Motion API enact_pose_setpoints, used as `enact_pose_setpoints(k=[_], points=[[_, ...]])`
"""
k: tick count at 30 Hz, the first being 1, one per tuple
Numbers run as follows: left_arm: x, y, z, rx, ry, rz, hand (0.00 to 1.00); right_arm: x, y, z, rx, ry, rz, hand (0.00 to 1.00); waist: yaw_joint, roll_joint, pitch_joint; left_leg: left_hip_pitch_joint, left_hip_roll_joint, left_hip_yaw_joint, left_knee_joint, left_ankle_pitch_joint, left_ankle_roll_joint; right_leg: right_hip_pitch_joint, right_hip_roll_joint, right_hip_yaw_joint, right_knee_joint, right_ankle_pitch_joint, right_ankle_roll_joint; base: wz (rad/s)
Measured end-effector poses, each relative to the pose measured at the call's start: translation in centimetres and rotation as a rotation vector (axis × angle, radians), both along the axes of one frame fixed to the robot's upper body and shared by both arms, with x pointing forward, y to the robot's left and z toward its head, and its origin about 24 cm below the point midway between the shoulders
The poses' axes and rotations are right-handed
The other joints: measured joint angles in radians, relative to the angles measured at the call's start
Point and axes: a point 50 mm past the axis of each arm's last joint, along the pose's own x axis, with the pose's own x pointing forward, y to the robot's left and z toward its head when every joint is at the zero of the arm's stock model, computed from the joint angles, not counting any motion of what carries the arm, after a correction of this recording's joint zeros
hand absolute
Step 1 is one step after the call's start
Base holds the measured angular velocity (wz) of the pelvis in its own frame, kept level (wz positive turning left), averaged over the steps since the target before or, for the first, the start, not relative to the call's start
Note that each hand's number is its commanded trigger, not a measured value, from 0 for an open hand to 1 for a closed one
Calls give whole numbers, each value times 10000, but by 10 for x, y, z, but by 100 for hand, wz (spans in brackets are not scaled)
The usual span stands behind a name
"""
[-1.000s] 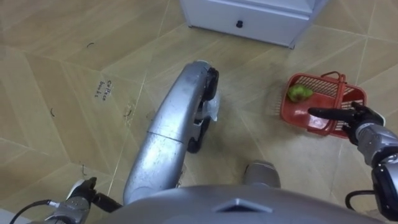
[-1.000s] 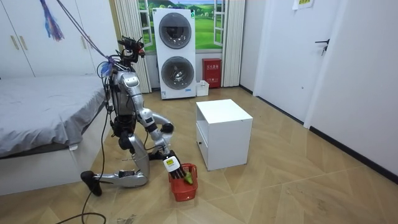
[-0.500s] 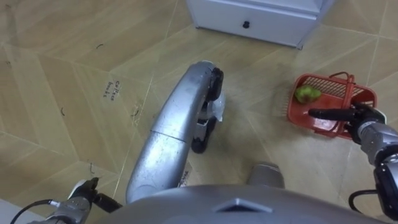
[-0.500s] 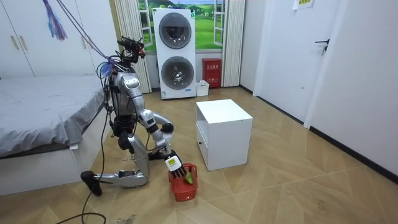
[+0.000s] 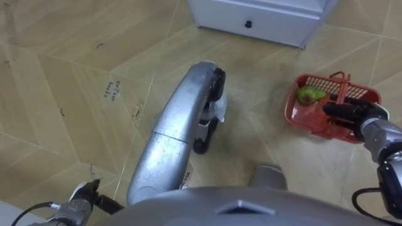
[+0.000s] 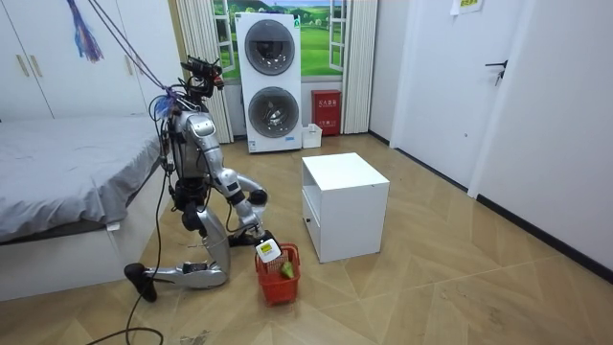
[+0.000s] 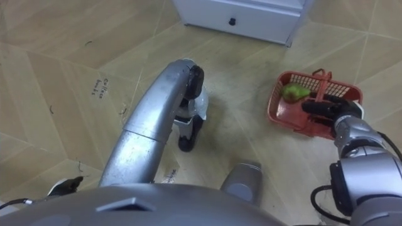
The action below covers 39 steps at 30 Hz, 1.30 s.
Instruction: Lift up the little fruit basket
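The robot kneels low on the wooden floor [image 5: 69,69], with the bed [image 6: 67,182] at the room view's left and a white cabinet [image 5: 264,19] before it. In the eye views the cabinet lies at 12 o'clock, its drawer front showing a small dark knob [image 5: 249,25]. The red basket [image 5: 291,114] sits at 3 o'clock in the eye views, near the cabinet's corner but apart from it. Its hoop handle [image 5: 342,85] stands upright across the middle. A green fruit [image 5: 308,95] lies inside, in the corner at the basket's 10 o'clock. The right hand [image 5: 359,115] comes in from 4 o'clock and reaches across the basket's near rim. It points toward 9 o'clock and meets the foot of the handle. Whether it clasps the handle or only lies against it, I cannot tell. In the room view the basket is at floor level at the cabinet's 8 o'clock, just before the robot's knee, with the right arm stretched down to it. Whether it is clear of the floor I cannot tell. The left hand [image 5: 85,190] shows at 7 o'clock in the eye views, low by the floor and well apart from the basket. It is open. Two stacked washers [image 6: 268,81] stand against the far wall at the robot's 1 o'clock in the room view.
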Motion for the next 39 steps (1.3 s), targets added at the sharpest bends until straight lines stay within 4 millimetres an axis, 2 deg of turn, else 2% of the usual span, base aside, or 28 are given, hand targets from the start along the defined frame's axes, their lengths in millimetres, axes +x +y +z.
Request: enact_pose_setpoints(k=[7,17,25,26,29,34,39], points=[[3,-1,0,-44,-54,67,0,0,1,-1,-29,81,117,100,-10,-1,3,-2,7,11,2,0,0,-5,-6,9,4,0,0,0],[37,-10,1,-243,-823,-43,0,-3,1,-2,-159,215,29,100,-88,2,3,-1,-2,112,-2,55,107,24,-118,2,13,-2,3,0],[57,-13,3,-248,-1236,-120,0,1,6,-3,124,-92,-231,100,-139,-21,15,-1,-11,121,35,87,162,61,-118,11,40,-10,-9,0],[58,-15,3,-273,-1274,-139,0,3,7,-3,280,-225,-365,100,-140,-64,39,-1,-8,123,45,92,170,67,-119,20,46,-18,-25,0],[59,-20,1,-393,-1237,-108,0,6,13,-4,779,-586,-686,100,-154,-69,41,-1,5,124,67,98,183,66,-115,41,61,-31,-51,0],[60,-30,-1,-678,-1150,172,0,16,35,-9,2171,-1375,-987,100,-212,-159,92,-3,20,104,103,103,193,63,-78,72,86,-32,-52,0],[64,-31,-1,-697,-1245,298,0,28,58,-11,3245,-1969,-594,100,-357,-146,84,-2,20,104,122,104,196,77,-79,102,83,-32,-53,0]])
